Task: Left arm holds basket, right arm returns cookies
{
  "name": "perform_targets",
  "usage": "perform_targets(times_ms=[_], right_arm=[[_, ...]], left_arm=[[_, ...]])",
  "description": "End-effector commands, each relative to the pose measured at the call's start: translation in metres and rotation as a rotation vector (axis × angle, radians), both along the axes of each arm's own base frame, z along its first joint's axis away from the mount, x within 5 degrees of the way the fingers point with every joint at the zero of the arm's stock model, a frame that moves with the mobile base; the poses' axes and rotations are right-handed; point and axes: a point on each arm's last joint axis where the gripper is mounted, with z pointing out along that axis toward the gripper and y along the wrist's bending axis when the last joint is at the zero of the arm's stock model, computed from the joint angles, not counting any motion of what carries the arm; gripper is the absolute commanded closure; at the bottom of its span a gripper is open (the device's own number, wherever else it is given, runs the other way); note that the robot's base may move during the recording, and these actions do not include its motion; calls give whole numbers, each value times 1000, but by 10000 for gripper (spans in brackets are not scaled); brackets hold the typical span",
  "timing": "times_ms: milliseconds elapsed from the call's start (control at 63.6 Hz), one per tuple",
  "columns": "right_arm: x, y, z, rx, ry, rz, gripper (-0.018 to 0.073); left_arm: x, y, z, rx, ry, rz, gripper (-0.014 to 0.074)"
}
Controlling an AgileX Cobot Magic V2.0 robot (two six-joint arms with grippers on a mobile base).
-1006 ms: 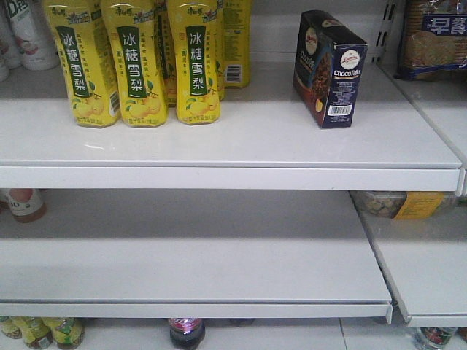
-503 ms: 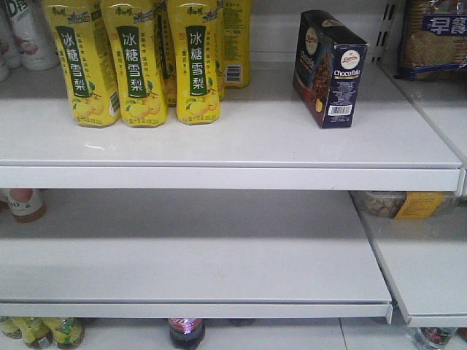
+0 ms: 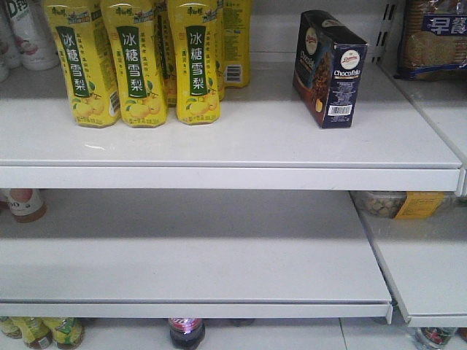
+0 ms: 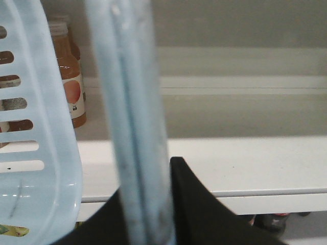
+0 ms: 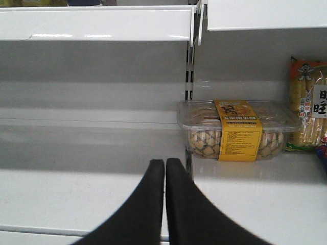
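The cookies (image 3: 330,67), a dark navy box with white lettering and a barcode, stand upright on the upper shelf (image 3: 233,146) in the front view, with no gripper near them. In the left wrist view my left gripper (image 4: 145,204) is shut on the light blue handle (image 4: 130,102) of the basket (image 4: 36,153), whose slotted side fills the left edge. Seen from the right wrist camera, my right gripper (image 5: 165,168) is shut with nothing between its black fingers, in front of the middle shelf (image 5: 76,189).
Several yellow drink bottles (image 3: 139,62) stand at the upper shelf's left. A biscuit pack (image 3: 434,36) sits at upper right. A clear tray of snacks with a yellow label (image 5: 237,130) rests on the right middle shelf, beside a striped packet (image 5: 309,104). An orange juice bottle (image 4: 69,76) stands behind the basket.
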Motion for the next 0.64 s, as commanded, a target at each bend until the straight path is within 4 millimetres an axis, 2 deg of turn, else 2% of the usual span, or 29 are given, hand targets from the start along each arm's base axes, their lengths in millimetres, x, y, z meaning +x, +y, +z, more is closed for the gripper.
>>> perform_targets(times_ms=[0,629], right_arm=[[-1,-1,6,-4,-85,-8,570],[-1,-1,6,-4,-85,-8,570]], left_arm=[[0,0,15,18,-127,-3,603],[0,0,15,18,-127,-3,603]])
